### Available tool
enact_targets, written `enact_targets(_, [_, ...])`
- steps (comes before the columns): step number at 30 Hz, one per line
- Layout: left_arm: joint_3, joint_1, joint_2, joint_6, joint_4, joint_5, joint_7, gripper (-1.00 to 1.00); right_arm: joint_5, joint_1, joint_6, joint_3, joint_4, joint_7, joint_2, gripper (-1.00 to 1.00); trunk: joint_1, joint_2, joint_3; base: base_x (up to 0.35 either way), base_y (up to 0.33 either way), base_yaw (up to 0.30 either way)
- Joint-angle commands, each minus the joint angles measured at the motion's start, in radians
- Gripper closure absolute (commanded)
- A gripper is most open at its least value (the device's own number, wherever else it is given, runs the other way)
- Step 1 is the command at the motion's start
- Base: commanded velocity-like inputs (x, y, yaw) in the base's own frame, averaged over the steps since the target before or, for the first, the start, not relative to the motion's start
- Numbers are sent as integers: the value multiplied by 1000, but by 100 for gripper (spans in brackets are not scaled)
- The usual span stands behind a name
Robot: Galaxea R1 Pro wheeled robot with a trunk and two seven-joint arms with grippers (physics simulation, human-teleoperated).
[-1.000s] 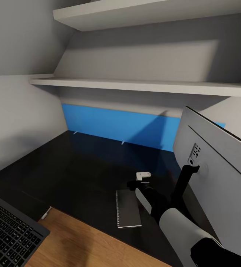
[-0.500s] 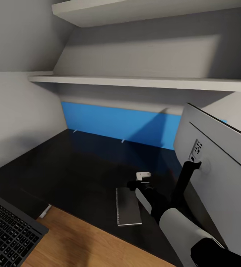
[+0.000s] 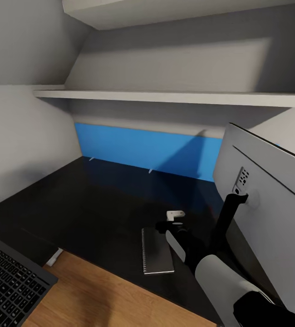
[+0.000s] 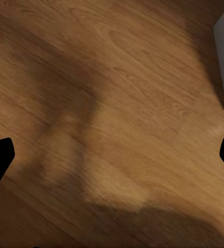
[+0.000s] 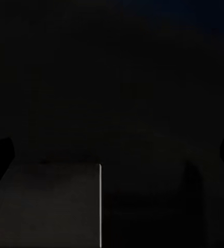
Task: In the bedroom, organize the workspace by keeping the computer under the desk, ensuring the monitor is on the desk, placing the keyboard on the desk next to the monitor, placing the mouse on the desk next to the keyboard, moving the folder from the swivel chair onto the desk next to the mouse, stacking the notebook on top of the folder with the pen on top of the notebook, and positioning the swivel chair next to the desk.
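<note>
Right pincer (image 3: 168,225) wide open, empty, hovering over notebook (image 3: 156,251) on black table (image 3: 88,204); left pincer (image 4: 112,155) open too.

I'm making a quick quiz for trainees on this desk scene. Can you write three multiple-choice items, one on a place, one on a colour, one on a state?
1. Where does the notebook lie?
A. on the wood floor
B. on the black desk, near its front edge
C. on the shelf

2. What colour is the panel along the back of the desk?
A. red
B. green
C. bright blue

3. How does the monitor stand?
A. upright, its silver-grey back toward the camera
B. flat on its face
C. on the floor

Answers:
1 B: the head view shows the grey cover on the glossy black top.
2 C: a blue strip runs under the lower shelf.
3 A: its black neck holds it up and the ports show.
</note>
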Motion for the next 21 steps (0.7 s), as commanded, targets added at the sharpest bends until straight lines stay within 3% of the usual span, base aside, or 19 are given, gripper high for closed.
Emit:
enact_targets(1, [-8, -1, 0, -4, 0, 3, 8, -100, -10, -1, 3, 6, -1, -10, -1, -100, 0, -1, -1, 0, 0, 0])
enact_targets(12, [-8, -1, 0, -5, 0, 3, 8, -100, -10, -1, 3, 6, -2, -11, -1, -100, 0, -1, -1, 0, 0, 0])
enact_targets(16, [-8, -1, 0, -5, 0, 3, 8, -100, -10, -1, 3, 6, -2, -11, -1, -100, 15, -29, -13, 0, 0, 0])
enact_targets(21, [-8, -1, 0, -5, 0, 3, 8, -100, -10, -1, 3, 6, -2, -12, -1, -100, 15, -29, -13, 0, 0, 0])
